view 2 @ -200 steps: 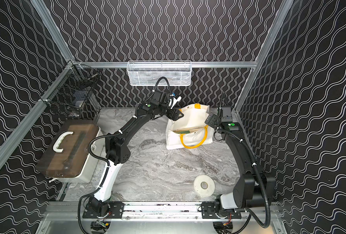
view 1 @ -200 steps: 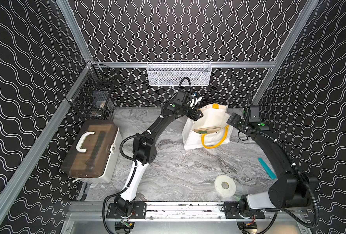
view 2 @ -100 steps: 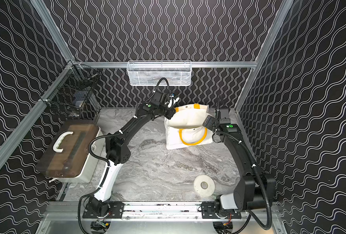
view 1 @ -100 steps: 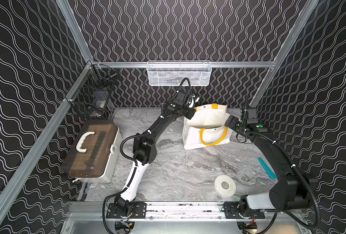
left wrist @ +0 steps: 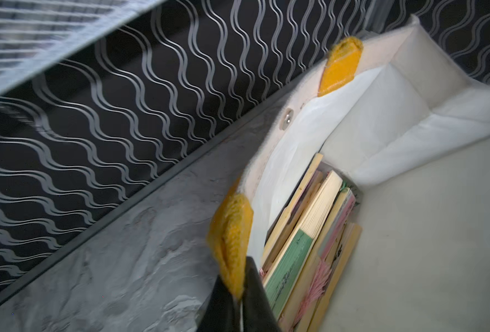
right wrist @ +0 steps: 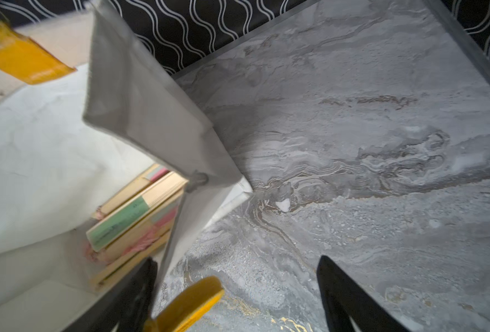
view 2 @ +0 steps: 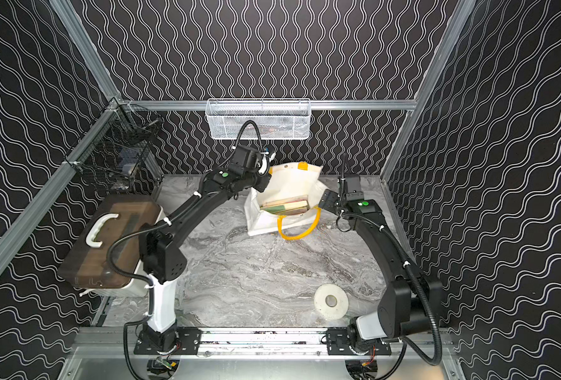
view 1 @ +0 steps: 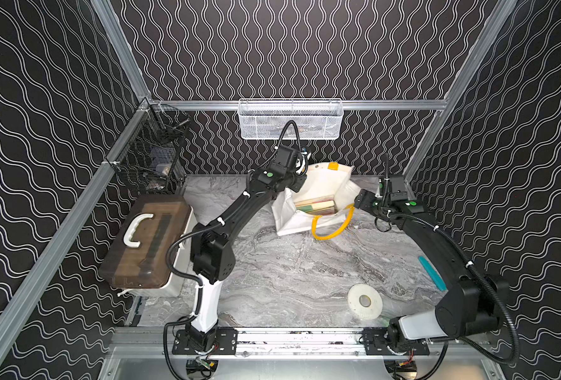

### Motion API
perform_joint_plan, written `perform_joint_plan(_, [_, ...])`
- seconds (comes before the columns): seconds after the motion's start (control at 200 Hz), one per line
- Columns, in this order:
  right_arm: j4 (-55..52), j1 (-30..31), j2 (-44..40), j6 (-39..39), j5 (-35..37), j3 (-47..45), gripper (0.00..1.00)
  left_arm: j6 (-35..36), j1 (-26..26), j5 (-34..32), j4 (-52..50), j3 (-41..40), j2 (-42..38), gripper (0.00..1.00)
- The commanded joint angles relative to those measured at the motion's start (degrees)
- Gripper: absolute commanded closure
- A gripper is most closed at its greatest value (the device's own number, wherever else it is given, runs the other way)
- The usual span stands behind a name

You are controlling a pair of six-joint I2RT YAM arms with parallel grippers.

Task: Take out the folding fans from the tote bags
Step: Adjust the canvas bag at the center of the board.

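One of the tote bags (view 1: 322,179) (view 2: 289,184) stands at the back of the table, white with a yellow tube handle (view 1: 331,228), its mouth held open. Several folding fans (view 1: 317,206) (view 2: 285,208) (left wrist: 304,238) (right wrist: 131,218) lie packed at its bottom, tan with green and pink folds. My left gripper (view 1: 300,180) (left wrist: 239,299) is shut on the yellow patch (left wrist: 232,238) at the bag's left rim. My right gripper (view 1: 359,200) (right wrist: 235,260) is open at the bag's right wall, with one finger (right wrist: 140,287) on the wall's inner side. A yellow handle end (right wrist: 189,301) sits between its fingers.
A brown-lidded box with a white handle (view 1: 147,240) stands at the left. A white tape roll (view 1: 364,301) lies front right and a teal bar (view 1: 432,273) beside the right arm. A white mesh basket (view 1: 290,120) and a black wire basket (view 1: 151,158) hang on the walls.
My left gripper has shut on the yellow patch at the bag's rim. The bag went flat and now gapes open again. My right gripper has moved in against the bag's right wall.
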Motion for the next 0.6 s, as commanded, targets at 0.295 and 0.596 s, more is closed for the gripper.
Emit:
perform_joint_plan(0.295, [5.71, 4.52, 5.21, 0.42, -6.27, 1.19, 0.09, 5.41, 2.41, -15.49, 30.89, -24.21, -18.0, 1.0])
perform_joint_plan(0.596, [2.24, 6.52, 3.25, -1.16, -5.46, 2.62, 0.09, 0.87, 2.05, -11.93, 35.26, -36.69, -26.64, 1.0])
